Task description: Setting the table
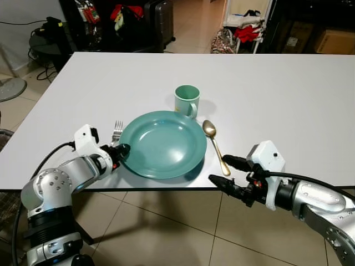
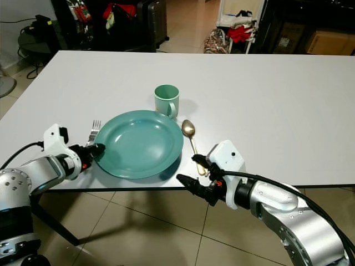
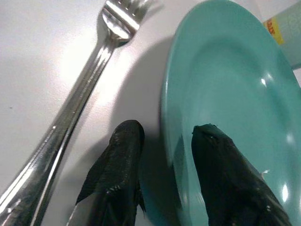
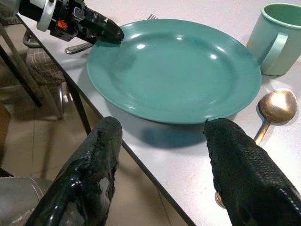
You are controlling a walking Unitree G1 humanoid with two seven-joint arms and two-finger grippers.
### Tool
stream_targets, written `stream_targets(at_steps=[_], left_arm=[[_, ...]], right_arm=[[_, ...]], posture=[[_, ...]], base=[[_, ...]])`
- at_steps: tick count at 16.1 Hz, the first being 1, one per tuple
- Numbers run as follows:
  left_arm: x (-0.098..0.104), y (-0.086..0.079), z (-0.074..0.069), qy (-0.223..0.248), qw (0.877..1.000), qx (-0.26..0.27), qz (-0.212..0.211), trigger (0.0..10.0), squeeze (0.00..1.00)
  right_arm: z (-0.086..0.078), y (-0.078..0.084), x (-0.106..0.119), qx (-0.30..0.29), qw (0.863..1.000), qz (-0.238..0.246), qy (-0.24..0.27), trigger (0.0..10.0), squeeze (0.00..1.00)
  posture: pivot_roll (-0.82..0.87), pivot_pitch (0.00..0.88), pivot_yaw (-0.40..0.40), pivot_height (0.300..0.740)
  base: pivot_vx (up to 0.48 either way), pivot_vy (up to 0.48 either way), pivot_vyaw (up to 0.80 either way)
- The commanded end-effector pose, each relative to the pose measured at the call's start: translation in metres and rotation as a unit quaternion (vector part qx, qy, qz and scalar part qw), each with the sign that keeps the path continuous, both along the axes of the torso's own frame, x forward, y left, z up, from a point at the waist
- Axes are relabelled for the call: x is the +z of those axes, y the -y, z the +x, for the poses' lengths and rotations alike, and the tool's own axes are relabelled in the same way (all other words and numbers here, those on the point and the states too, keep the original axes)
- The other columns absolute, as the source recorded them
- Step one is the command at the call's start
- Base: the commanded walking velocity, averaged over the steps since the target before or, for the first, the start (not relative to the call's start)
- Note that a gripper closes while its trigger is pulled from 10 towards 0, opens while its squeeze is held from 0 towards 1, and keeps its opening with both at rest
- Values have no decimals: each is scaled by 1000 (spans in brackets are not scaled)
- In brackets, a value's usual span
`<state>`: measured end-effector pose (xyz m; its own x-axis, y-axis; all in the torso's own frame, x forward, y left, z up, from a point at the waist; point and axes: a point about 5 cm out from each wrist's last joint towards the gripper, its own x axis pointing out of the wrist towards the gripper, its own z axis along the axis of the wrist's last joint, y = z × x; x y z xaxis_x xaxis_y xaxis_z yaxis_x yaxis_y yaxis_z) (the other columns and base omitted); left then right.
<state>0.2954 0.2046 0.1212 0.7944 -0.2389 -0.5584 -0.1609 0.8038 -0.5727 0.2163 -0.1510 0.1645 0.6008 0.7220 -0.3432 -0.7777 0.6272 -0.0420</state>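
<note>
Spread fingers are shown on the right gripper (image 1: 226, 173), which is held off the near edge of the white table (image 1: 288, 100), just short of the handle end of the gold spoon (image 1: 215, 145); nothing is pinched in it. At the same near edge, the left gripper (image 1: 120, 152) is set at the rim of the teal plate (image 1: 162, 143): one finger (image 3: 225, 183) is laid over the rim and the other (image 3: 117, 169) lies on the table just outside it, so the rim is straddled, though a firm pinch cannot be confirmed. The steel fork (image 1: 117, 132) lies just beside the plate on the left, the spoon just beside it on the right. Farther back, the teal mug (image 1: 187, 100) stands upright, close behind the plate.

If the plate is being adjusted, the rim should be closed on gently and the plate slid flat, so that fork, spoon and mug are not nudged. The right gripper is best kept low and clear of the spoon handle meanwhile.
</note>
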Motion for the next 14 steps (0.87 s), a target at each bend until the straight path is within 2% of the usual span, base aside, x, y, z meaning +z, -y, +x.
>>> stream_targets(at_steps=[1, 2, 3, 4, 5, 6, 9, 10, 11, 12, 13, 14], left_arm=[[-1, 0, 0, -4, 1000, -5, 4, 10000, 1000], [-1, 0, 0, -4, 1000, -5, 4, 10000, 1000], [14, -10, -2, 36, 998, -23, 49, 10000, 1000], [41, -15, -6, 108, 989, -51, 85, 10000, 1000], [67, -10, -12, 175, 977, -86, 86, 10000, 200], [88, -9, -18, 223, 964, -101, 102, 10000, 0], [107, -14, -26, 268, 946, -89, 159, 10000, 0], [112, -15, -37, 298, 918, -67, 253, 10000, 0], [113, -8, -46, 319, 890, -56, 321, 10000, 0], [111, 1, -54, 331, 878, -43, 344, 10000, 0], [106, 11, -59, 329, 889, -35, 315, 10000, 0], [96, 25, -68, 335, 891, -50, 302, 10000, 0]], right_arm=[[3, 0, 2, -2, 1000, -3, 10, 10000, 0], [3, 0, 2, -2, 1000, -3, 10, 10000, 0], [3, 0, 3, -3, 1000, 2, 12, 10000, 0], [3, 0, 6, -11, 1000, 23, 16, 10000, 0], [7, -1, 14, -32, 997, 67, 25, 10000, 0], [12, -3, 20, -62, 993, 97, 40, 10000, 0], [19, -8, 24, -103, 986, 102, 77, 10000, 0], [21, -17, 21, -131, 982, 102, 94, 10000, 0], [22, -22, 20, -149, 978, 103, 103, 10000, 0], [23, -24, 21, -163, 975, 105, 110, 10000, 0], [25, -24, 22, -188, 969, 92, 132, 10000, 0], [30, -20, 19, -228, 960, 79, 141, 10000, 0]], posture=[[-77, 12, 37, 740], [-77, 12, 37, 740], [-76, 0, 41, 740], [-76, 0, 41, 740], [-69, 0, 41, 740], [-69, 0, 43, 740], [-65, 0, 43, 740], [-53, 0, 40, 740], [-46, 0, 37, 740], [-39, 4, 33, 740], [-36, 6, 31, 740], [-30, 18, 29, 740]], base=[[0, 0, 0], [0, 0, 0], [0, 0, 0], [0, 0, 0], [0, 0, 0], [0, 0, 0], [0, 0, 0], [0, 0, 800], [0, 0, 800], [0, 0, 800], [0, 0, 800], [0, 0, 800]])
